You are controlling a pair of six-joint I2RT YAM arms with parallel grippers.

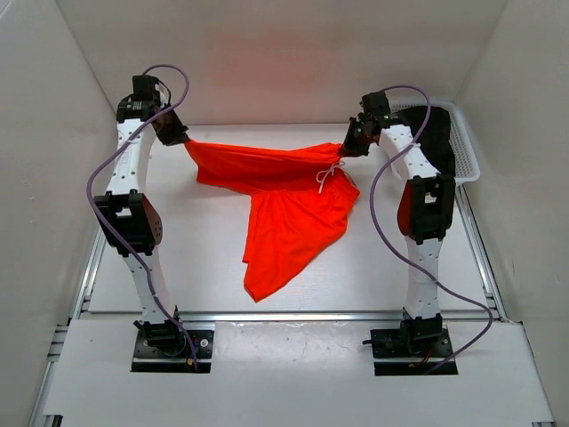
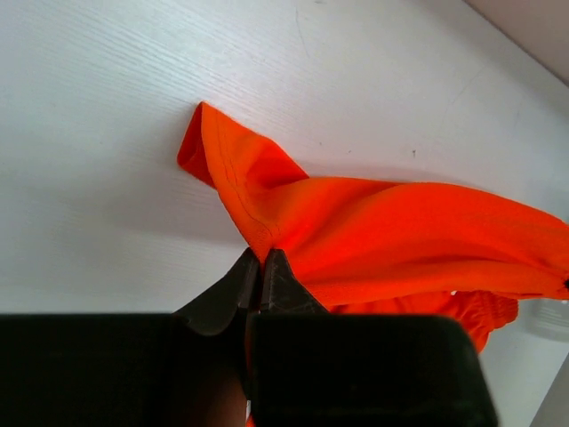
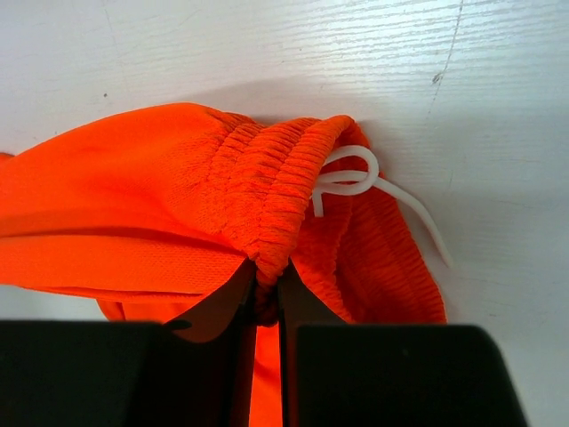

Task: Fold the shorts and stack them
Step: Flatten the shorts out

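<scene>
The bright orange-red thin fabric shorts (image 1: 284, 200) stretch across the frame's centre over the white desk (image 1: 382, 267), one leg trailing toward lower centre. The left fingers (image 2: 222, 298) pinch a hem corner. The right fingers (image 3: 218, 307) clench the gathered waistband beside the white drawstring (image 3: 356, 173).

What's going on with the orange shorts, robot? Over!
Left gripper shut on shorts edge. Right gripper shut on waistband. Shorts stretched between them, rest draped on table. White basket beside right arm, untouched.
</scene>
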